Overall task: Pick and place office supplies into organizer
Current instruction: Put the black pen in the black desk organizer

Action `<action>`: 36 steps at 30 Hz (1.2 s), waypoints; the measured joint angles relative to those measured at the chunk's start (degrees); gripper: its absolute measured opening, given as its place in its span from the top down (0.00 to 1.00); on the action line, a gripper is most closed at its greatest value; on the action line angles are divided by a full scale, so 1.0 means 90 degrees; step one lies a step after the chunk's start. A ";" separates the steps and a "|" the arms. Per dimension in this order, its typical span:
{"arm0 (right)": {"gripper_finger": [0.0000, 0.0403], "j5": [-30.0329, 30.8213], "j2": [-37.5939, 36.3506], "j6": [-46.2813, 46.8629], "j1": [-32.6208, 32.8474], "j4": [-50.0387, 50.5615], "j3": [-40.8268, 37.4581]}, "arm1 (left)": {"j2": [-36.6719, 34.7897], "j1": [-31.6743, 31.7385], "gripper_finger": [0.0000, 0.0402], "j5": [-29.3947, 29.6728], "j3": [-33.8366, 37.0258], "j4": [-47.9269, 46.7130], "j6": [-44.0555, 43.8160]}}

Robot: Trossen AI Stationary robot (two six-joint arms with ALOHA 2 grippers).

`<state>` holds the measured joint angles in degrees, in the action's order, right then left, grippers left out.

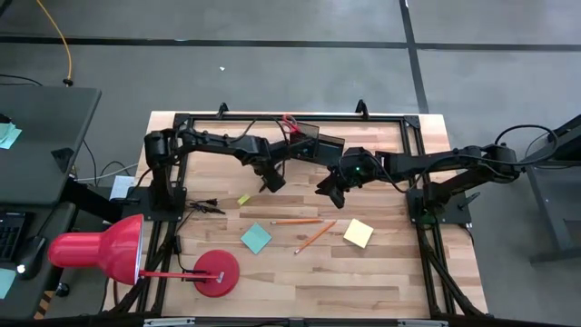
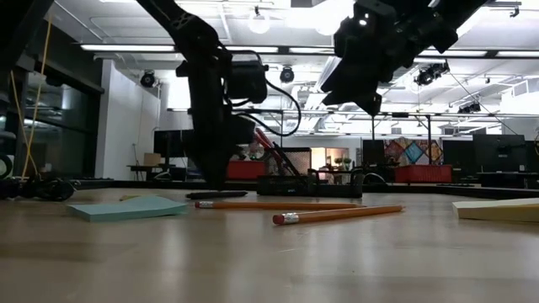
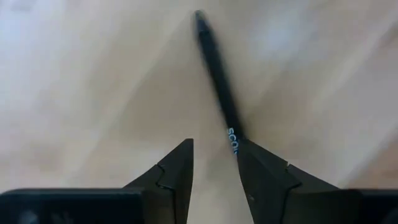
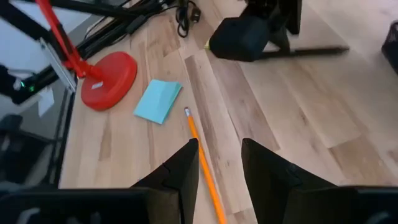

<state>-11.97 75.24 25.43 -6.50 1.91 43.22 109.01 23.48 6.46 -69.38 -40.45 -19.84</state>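
A black pen (image 3: 214, 68) lies flat on the wood, also seen as the pen (image 2: 217, 195) in the low view. My left gripper (image 3: 214, 144) is open and low over its near end, one finger on each side; it shows as the left gripper (image 1: 270, 182) from above. My right gripper (image 4: 219, 143) is open, holds nothing and hangs above the table as the right gripper (image 1: 329, 193). The black organizer (image 1: 313, 143) stands near the far edge with red scissors (image 1: 289, 122) sticking up in it. Two orange pencils (image 1: 295, 221) (image 1: 315, 236), a blue pad (image 1: 256, 238), a yellow pad (image 1: 358, 232) and a tiny yellow block (image 1: 243, 199) lie on the table. My left gripper stands over the pen's near end (image 3: 231, 134) from above, pointing down, fingers across the pen. The pen runs close along one fingertip (image 3: 249, 152); whether it touches I cannot tell. The pen lies flat on the table.
A red desk lamp (image 1: 100, 247) with its round base (image 1: 218, 272) stands at the near left. A small dark item (image 1: 204, 207) lies left of the yellow block. The black table frame (image 1: 422, 182) runs along the sides. Bare wood lies near the near right corner.
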 joint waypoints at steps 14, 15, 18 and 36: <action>0.72 -0.0397 0.0000 0.0306 0.0061 0.0227 0.0000 | 0.0082 -0.0700 0.72 0.0652 0.0002 0.0370 -0.0361; 0.72 -0.0428 -0.0001 0.0297 0.0061 0.0250 0.0000 | 0.0098 -0.0724 0.72 0.0667 0.0002 0.0387 -0.0419; 0.72 -0.0459 0.0000 0.0182 0.0061 0.0336 0.0000 | 0.0124 -0.0755 0.72 0.0555 0.0005 0.0351 -0.0526; 0.72 -0.0269 -0.0002 0.0334 0.0061 0.0695 -0.0001 | 0.0126 -0.1520 0.74 0.0767 -0.0432 0.0117 -0.0876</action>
<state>-14.39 75.22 28.43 -5.96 8.16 43.21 110.15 9.80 13.37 -73.28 -39.40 -27.73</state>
